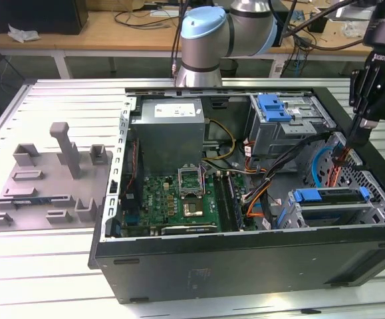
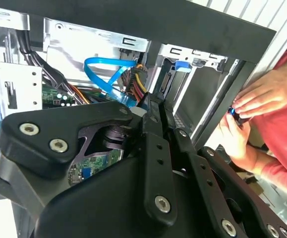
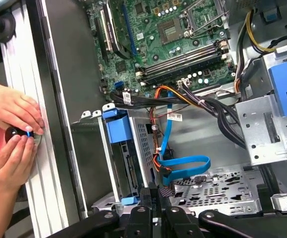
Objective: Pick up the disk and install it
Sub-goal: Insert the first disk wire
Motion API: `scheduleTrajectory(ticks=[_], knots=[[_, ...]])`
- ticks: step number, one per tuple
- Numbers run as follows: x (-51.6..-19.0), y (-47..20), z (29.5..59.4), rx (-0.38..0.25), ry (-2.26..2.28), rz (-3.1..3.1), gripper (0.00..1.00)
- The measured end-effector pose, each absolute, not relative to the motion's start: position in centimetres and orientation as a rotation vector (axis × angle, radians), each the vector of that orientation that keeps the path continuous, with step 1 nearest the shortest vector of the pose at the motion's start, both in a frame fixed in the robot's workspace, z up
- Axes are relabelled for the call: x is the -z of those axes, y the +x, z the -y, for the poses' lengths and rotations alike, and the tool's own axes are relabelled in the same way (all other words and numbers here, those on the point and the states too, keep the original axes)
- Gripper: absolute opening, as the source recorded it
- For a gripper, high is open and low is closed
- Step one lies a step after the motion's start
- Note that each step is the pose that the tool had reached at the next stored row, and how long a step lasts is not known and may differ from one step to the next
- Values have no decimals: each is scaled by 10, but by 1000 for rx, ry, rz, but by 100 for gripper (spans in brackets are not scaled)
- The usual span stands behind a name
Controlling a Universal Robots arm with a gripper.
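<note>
Black linkage bars of the gripper point(image 3: 158, 192) lay closest to the lens in both wrist views, and its two slim fingers point(image 2: 152, 111) were closed on a bundle of coloured cables. In the exterior view the gripper point(image 1: 344, 158) hung inside the open computer case point(image 1: 245, 266), near the wall on the exterior view's right, with its tips beside a looped blue data cable point(image 1: 318, 166). The disk point(image 1: 328, 198) sat in the drive bay at the case's near corner on the exterior view's right, its blue bracket facing the interior; the gripper was close to the disk but not touching it. In the first wrist view the disk point(image 3: 119, 130) stood on edge in its slot, just beside the blue data cable point(image 3: 183, 166). A silver metal cage with a blue handle point(image 1: 275, 107) occupied the far corner of the case. The motherboard point(image 1: 172, 199) covered the case floor below the grey power supply point(image 1: 169, 129). A person's hands point(image 3: 12, 114) pinched a small black-and-blue part against the outer edge of the case. On the slatted metal table point(image 1: 46, 279), a grey fixture tray point(image 1: 46, 186) with upright posts lay well apart from the case, toward the exterior view's left.
</note>
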State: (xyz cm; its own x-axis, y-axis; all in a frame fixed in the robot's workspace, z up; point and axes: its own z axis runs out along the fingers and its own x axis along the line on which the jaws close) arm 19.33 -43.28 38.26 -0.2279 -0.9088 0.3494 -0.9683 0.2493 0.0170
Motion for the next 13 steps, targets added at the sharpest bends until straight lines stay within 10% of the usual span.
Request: scheduleTrajectory(ticks=[13], knots=[[-382, 180, 474, -234, 1776, 2280, 17]])
